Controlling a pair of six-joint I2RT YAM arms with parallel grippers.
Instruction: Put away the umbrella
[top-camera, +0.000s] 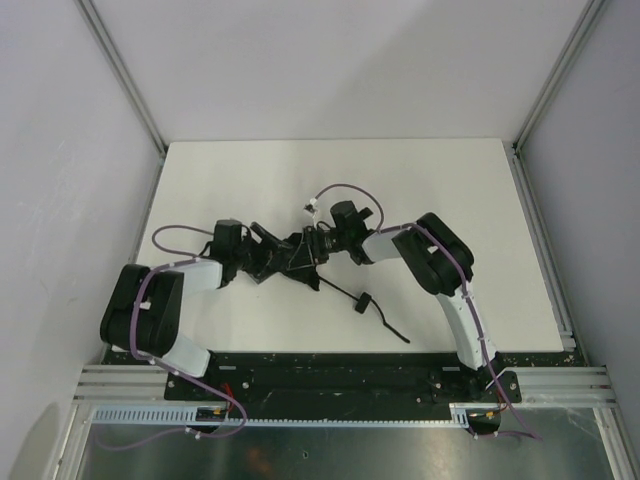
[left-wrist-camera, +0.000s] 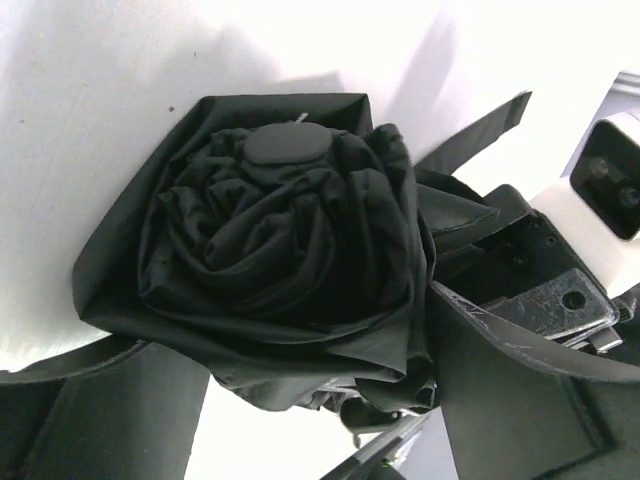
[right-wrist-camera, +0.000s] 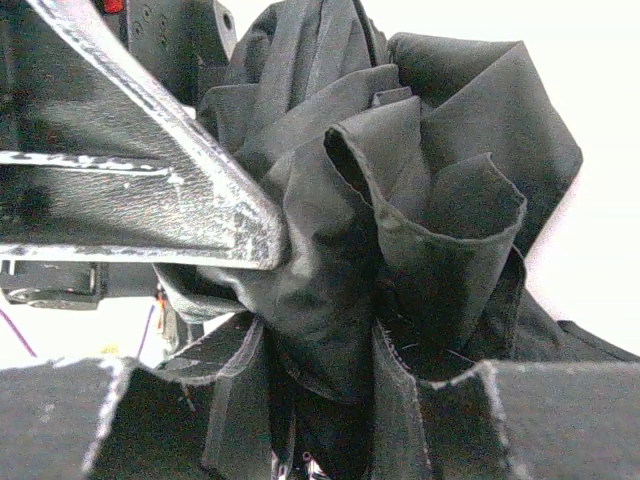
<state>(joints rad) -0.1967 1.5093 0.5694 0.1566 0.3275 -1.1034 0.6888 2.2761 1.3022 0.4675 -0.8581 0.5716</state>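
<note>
The black umbrella (top-camera: 285, 258) lies folded on the white table (top-camera: 420, 190) between my two grippers. In the left wrist view its end faces me: bunched fabric (left-wrist-camera: 270, 250) swirled around a round cap (left-wrist-camera: 285, 143). My left gripper (top-camera: 250, 258) (left-wrist-camera: 290, 335) is open, its fingers (left-wrist-camera: 520, 400) spread wide either side of that end. My right gripper (top-camera: 322, 245) (right-wrist-camera: 330, 390) is shut on a fold of the umbrella's fabric (right-wrist-camera: 420, 200) from the opposite side. A black strap (top-camera: 362, 301) and thin cord (top-camera: 395, 332) trail toward the near edge.
White walls and aluminium posts (top-camera: 125, 80) close in the table on three sides. A metal rail (top-camera: 330, 375) runs along the near edge by the arm bases. Purple cables (top-camera: 345, 187) loop over both arms. The left gripper's finger (right-wrist-camera: 150, 200) crowds the right wrist view.
</note>
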